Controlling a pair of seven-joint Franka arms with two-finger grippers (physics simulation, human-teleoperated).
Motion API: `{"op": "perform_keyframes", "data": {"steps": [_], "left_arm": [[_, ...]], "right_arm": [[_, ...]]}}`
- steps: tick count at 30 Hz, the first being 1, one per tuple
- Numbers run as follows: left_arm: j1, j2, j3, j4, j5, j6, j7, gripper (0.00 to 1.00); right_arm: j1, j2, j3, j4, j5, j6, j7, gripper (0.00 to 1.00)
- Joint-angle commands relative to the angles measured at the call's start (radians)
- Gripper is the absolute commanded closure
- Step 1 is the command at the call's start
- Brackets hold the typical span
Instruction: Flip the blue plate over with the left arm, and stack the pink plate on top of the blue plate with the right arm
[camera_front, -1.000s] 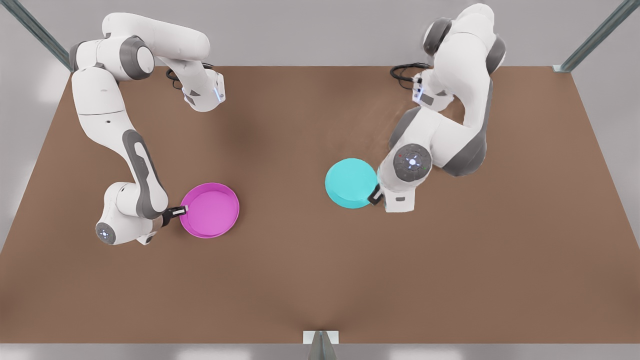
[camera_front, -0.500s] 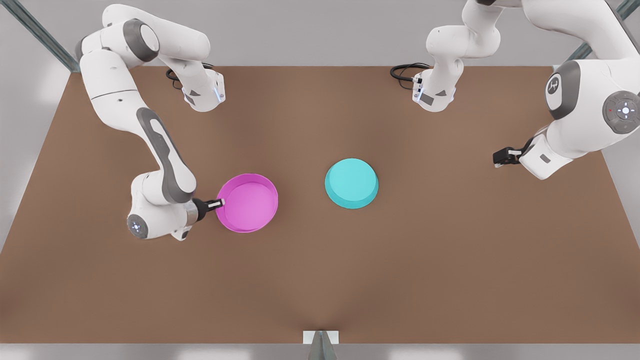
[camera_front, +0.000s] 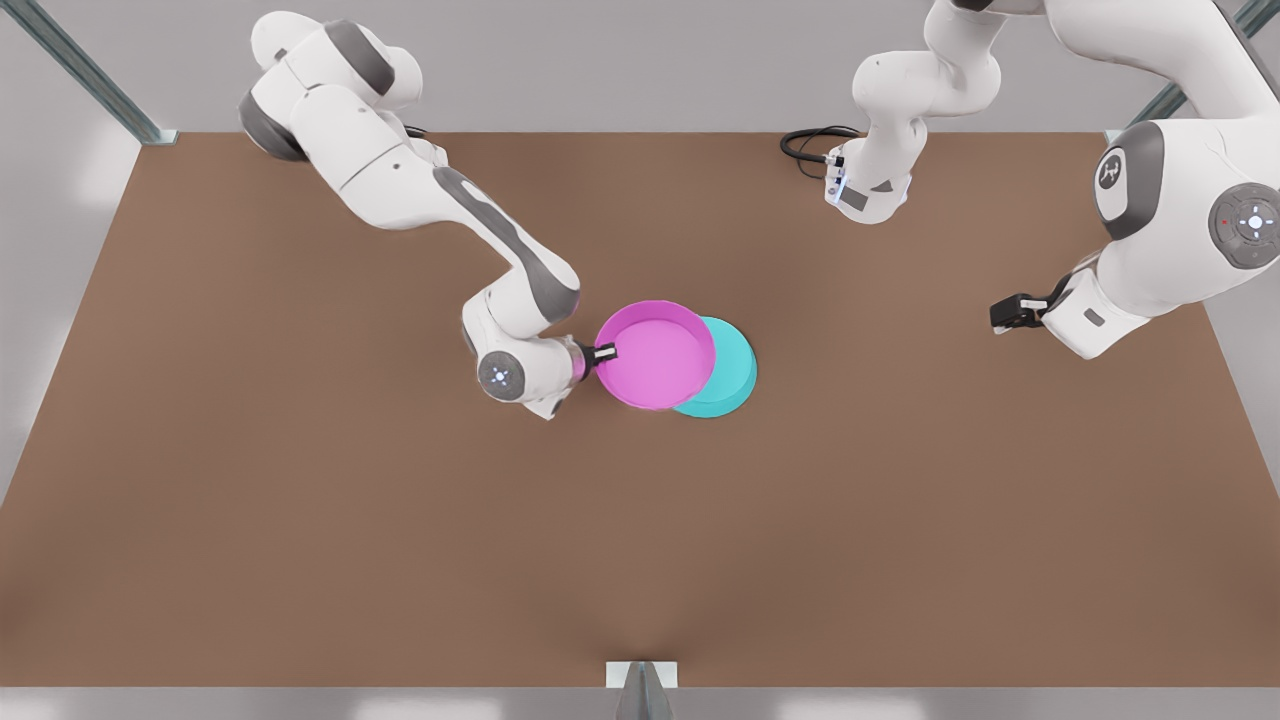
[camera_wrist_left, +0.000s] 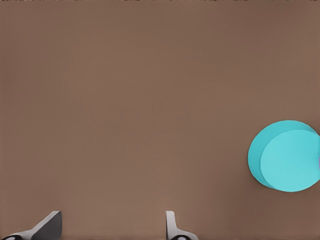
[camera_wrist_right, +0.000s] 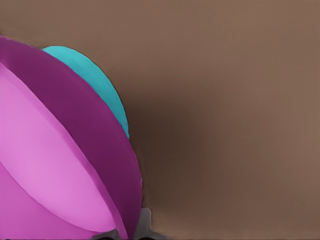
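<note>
The blue plate (camera_front: 737, 372) lies near the table's middle with its flat base up; it also shows in the left wrist view (camera_wrist_left: 287, 156) and the right wrist view (camera_wrist_right: 97, 82). The pink plate (camera_front: 655, 355), open side up, overlaps the blue plate's side toward the front view's left; whether they touch I cannot tell. My right gripper (camera_front: 606, 352) is shut on the pink plate's (camera_wrist_right: 50, 165) rim at the front view's left side. My left gripper (camera_front: 1003, 315) waits open (camera_wrist_left: 110, 226) far off at the front view's right, above bare table.
A black cable coil (camera_front: 805, 148) lies at the table's back edge beside an arm base (camera_front: 868, 190). Metal frame posts (camera_front: 80, 70) stand at the back corners and a bracket (camera_front: 640, 680) at the front edge. The brown table (camera_front: 400, 560) spreads wide around the plates.
My right gripper carried the pink plate toward the front view's right until it overlaps the blue plate. My left arm let go of the blue plate, pulled away to the right and now holds still.
</note>
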Motion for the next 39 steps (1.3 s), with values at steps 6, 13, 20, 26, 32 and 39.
{"op": "perform_keyframes", "data": {"steps": [6,13,20,26,32,39], "left_arm": [[0.008,0.006,0.0,0.001,0.0,0.0,-0.002,0.0],[0.011,0.008,0.0,0.001,0.0,0.002,-0.002,0.0],[0.011,0.009,0.0,0.001,0.0,0.002,0.0,0.0],[0.011,0.014,0.0,0.001,0.0,0.005,0.0,0.0],[0.011,0.012,0.0,0.001,0.0,0.003,-0.002,0.0],[0.009,0.012,-0.005,0.002,0.002,0.002,-0.002,0.0]], "right_arm": [[0.071,0.0,0.0,-0.031,0.015,0.087,0.06,0.79],[0.142,0.063,0.0,-0.011,0.021,0.215,0.095,0.79],[0.151,0.112,-0.005,0.015,0.016,0.233,0.095,0.79],[0.153,0.126,-0.003,0.034,0.024,0.233,0.097,0.16],[0.153,0.124,-0.005,0.037,0.02,0.231,0.095,0.0],[-0.194,-0.06,-0.029,0.564,-0.431,-0.563,0.06,0.0]]}}
